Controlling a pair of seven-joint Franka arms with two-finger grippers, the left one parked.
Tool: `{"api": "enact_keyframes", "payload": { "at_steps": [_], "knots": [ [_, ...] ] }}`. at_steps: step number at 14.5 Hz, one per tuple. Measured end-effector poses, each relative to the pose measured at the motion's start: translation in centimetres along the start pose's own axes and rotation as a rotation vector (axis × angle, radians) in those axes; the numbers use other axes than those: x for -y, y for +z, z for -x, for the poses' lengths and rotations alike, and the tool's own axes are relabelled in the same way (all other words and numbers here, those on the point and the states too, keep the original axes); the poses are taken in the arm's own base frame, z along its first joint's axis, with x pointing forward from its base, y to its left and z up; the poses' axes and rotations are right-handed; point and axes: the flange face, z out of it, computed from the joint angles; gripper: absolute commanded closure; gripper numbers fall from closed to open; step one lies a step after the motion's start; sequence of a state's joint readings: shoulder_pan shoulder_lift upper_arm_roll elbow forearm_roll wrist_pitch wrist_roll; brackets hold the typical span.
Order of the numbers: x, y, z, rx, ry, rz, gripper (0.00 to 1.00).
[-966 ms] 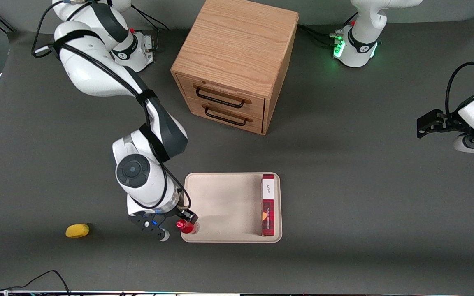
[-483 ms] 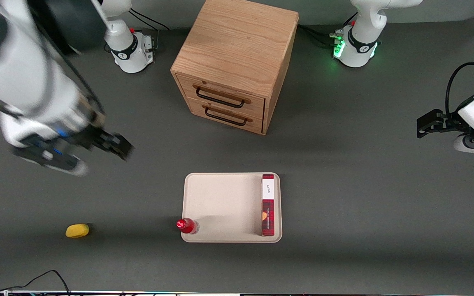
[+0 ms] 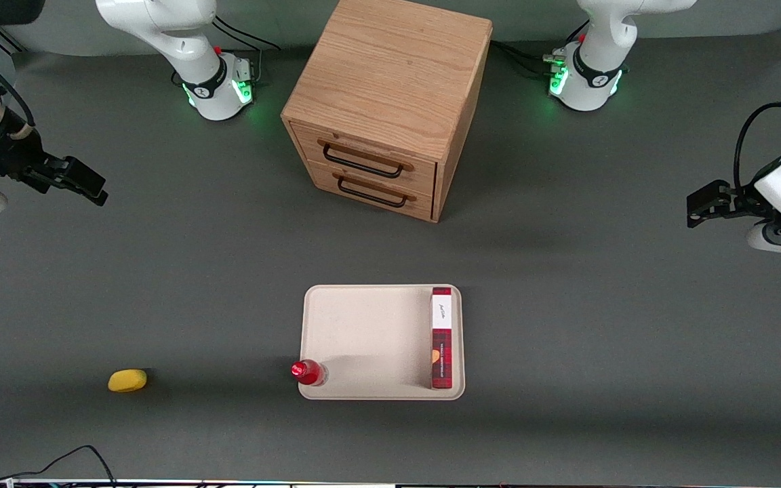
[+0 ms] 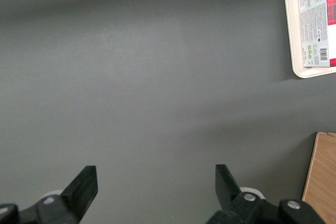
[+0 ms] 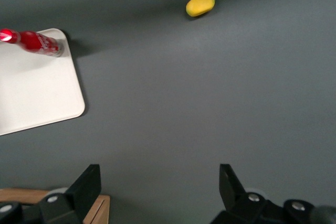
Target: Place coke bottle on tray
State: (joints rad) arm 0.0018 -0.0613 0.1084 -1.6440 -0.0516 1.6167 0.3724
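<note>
Coke bottle (image 3: 308, 372) stands upright on tray (image 3: 370, 339) corner, well apart from gripper (image 3: 58, 177); fingers spread wide, empty, suggesting placement is complete.

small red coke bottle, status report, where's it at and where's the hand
Hand open, empty, high over the working arm's end of the table. Small red coke bottle upright on large beige tray, at its corner. Nothing in the way.

Nothing is reading clearly. The red plaid box (image 3: 441, 339) lying in the tray (image 3: 363, 325) is showing a white panel with script too small to make out, and its printed back panel (image 4: 314, 19), barcode included, is staying illegible.
</note>
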Motion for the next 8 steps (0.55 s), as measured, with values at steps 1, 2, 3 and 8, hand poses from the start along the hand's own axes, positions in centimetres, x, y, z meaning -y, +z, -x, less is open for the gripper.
{"api": "enact_keyframes", "payload": {
  "at_steps": [1,2,3,8],
  "knots": [
    [-0.1,1.4,0.8,-0.004,0.0,-0.005,0.0],
    [0.0,2.5,1.5,-0.002,-0.002,-0.012,0.0],
    [0.1,3.2,2.0,0.003,-0.004,-0.018,0.0],
    [0.5,3.4,2.7,0.031,0.014,-0.104,0.0]
  ]
}}
